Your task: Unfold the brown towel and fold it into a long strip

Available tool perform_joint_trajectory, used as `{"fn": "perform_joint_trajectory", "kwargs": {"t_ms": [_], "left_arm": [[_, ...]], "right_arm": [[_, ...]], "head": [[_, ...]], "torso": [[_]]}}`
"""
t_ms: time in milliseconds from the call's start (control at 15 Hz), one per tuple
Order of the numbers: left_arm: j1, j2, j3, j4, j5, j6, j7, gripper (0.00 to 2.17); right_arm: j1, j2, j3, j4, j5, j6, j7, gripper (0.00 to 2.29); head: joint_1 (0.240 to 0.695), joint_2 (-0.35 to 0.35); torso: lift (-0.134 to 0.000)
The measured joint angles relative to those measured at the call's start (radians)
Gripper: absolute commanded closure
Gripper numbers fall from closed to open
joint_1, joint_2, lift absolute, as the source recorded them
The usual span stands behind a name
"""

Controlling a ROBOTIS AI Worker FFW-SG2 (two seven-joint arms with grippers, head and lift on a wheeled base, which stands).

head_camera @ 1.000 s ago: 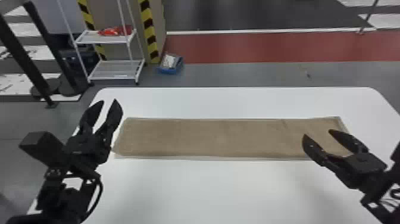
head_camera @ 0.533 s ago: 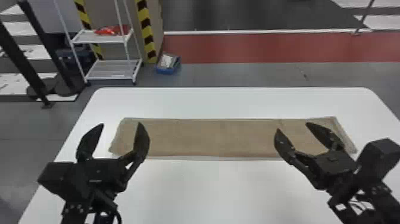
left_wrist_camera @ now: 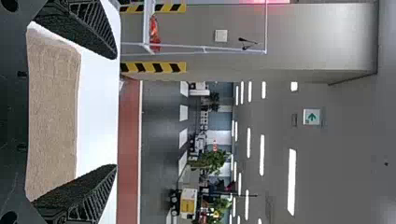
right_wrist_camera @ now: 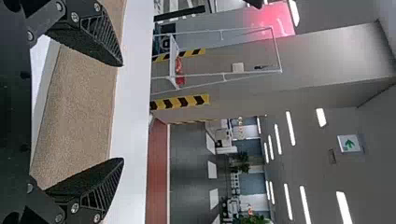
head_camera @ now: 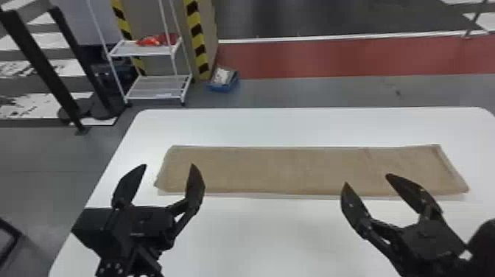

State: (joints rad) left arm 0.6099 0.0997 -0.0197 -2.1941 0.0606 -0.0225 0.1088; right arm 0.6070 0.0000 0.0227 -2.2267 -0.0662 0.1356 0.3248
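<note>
The brown towel (head_camera: 294, 171) lies flat on the white table as a long strip running left to right, a thin lighter edge showing along its near side. In the head view my left gripper (head_camera: 167, 180) stands open by the strip's left end, and my right gripper (head_camera: 372, 184) is open at its near edge toward the right. Neither holds anything. In the left wrist view the towel (left_wrist_camera: 53, 112) is seen beyond the spread fingers of my left gripper (left_wrist_camera: 116, 112). The right wrist view has the towel (right_wrist_camera: 79, 112) beyond my right gripper (right_wrist_camera: 123, 112), its fingers wide apart.
White tabletop (head_camera: 272, 235) extends in front of the towel, with a narrower band behind it. Past the table's far edge stand a white wire shelf (head_camera: 158, 86) and a blue box (head_camera: 223, 79) on the floor. Black posts (head_camera: 44, 66) rise at the far left.
My left gripper has moved right and turned, and now spreads wider. My right gripper has shifted left and nearer the robot. The towel keeps its shape, while the head view has shifted slightly.
</note>
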Motion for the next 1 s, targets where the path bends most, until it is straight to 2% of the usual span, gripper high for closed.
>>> {"fn": "perform_joint_trajectory", "kwargs": {"t_ms": [133,467,1000], "left_arm": [[0.011,0.0,0.027,-0.006,0.006,-0.004,0.0,0.05],[0.034,-0.001,0.049,-0.005,0.02,-0.009,-0.001,0.05],[0.042,-0.004,0.05,0.001,0.032,-0.025,-0.003,0.05]], "right_arm": [[0.036,0.0,-0.027,-0.007,-0.016,-0.048,-0.006,0.18],[0.055,0.0,-0.129,0.004,-0.093,-0.077,0.0,0.18],[0.051,0.0,-0.147,0.011,-0.107,-0.08,0.006,0.18]], "head": [[0.695,0.134],[0.695,0.084],[0.695,0.068]], "torso": [[-0.113],[-0.113],[-0.113]]}}
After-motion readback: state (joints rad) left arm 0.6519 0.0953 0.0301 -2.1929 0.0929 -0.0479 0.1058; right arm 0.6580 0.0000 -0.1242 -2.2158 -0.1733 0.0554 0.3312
